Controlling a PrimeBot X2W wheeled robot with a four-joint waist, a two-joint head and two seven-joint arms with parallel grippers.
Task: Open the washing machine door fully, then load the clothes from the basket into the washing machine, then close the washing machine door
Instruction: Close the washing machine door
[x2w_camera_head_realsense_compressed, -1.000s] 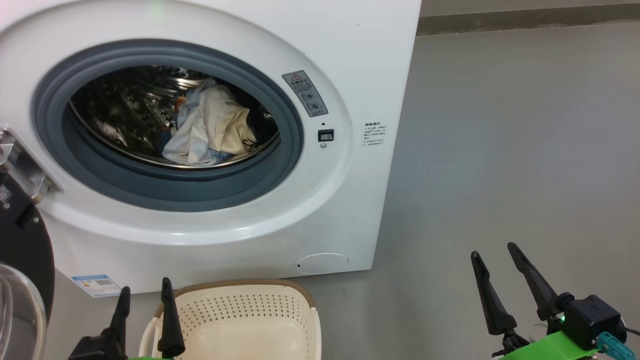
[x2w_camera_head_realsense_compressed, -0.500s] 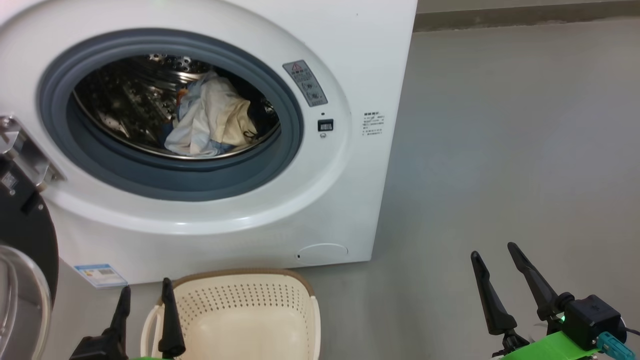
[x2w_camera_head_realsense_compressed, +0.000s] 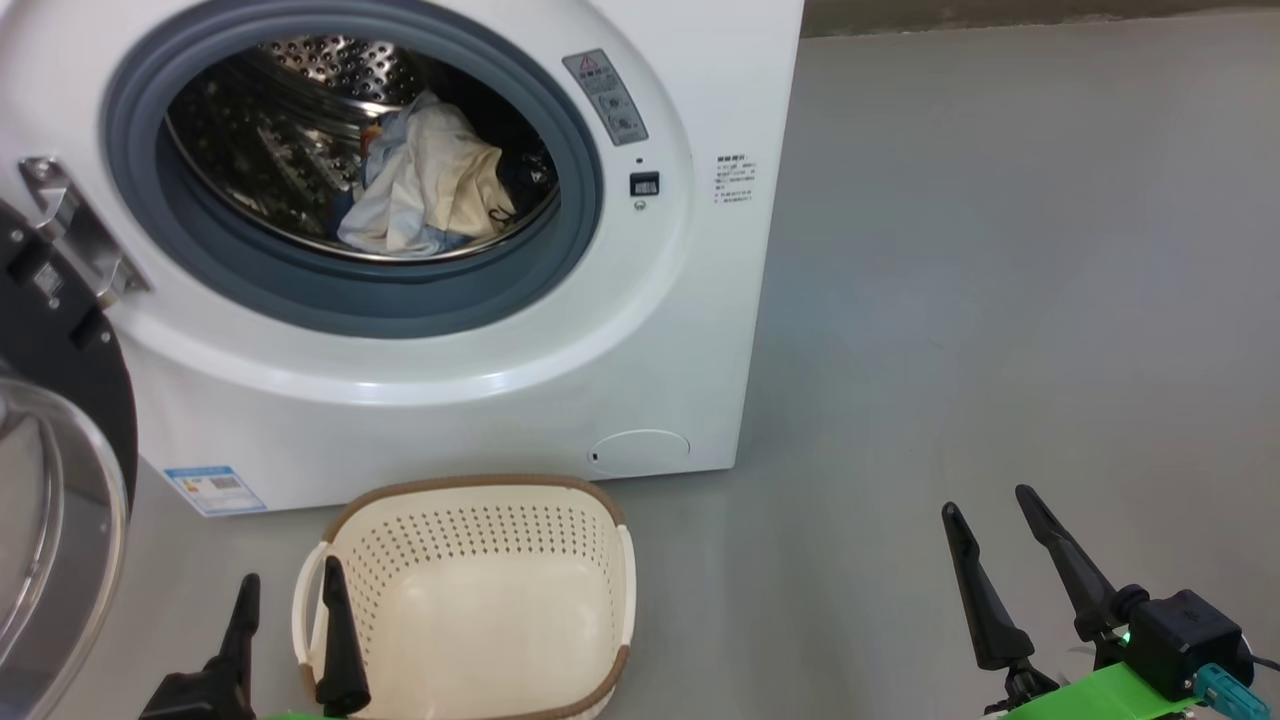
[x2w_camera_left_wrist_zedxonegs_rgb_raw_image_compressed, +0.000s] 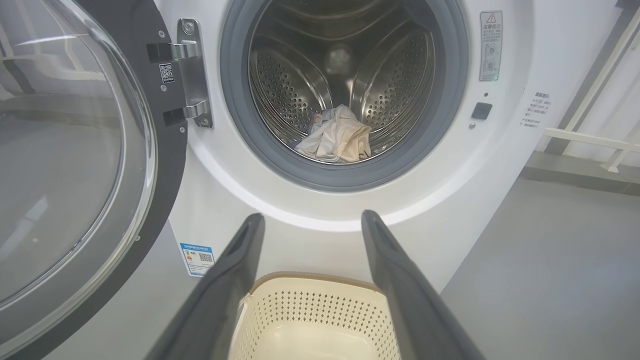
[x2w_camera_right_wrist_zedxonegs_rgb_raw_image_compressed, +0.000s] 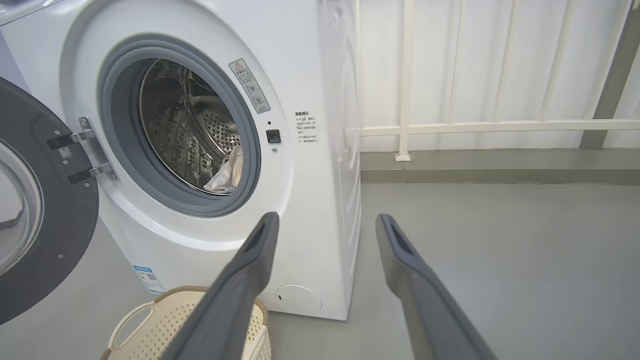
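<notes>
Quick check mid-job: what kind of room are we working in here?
Probably a laundry corner, maybe a balcony: a washing machine on bare grey floor, a basket before it, white railing behind.

Door (x2w_camera_left_wrist_zedxonegs_rgb_raw_image_compressed: 75, 165) open — clothes (x2w_camera_left_wrist_zedxonegs_rgb_raw_image_compressed: 335, 142) inside washing machine (x2w_camera_head_realsense_compressed: 450, 400).

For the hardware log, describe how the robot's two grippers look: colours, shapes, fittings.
The left gripper has two long, matt black fingers tapering to blunt points, on a black base with a sliver of bright green below. The right gripper has the same fingers, a black box-shaped body with a green light, a bright green mount, a teal plug-like part and a thin dark cable.
</notes>
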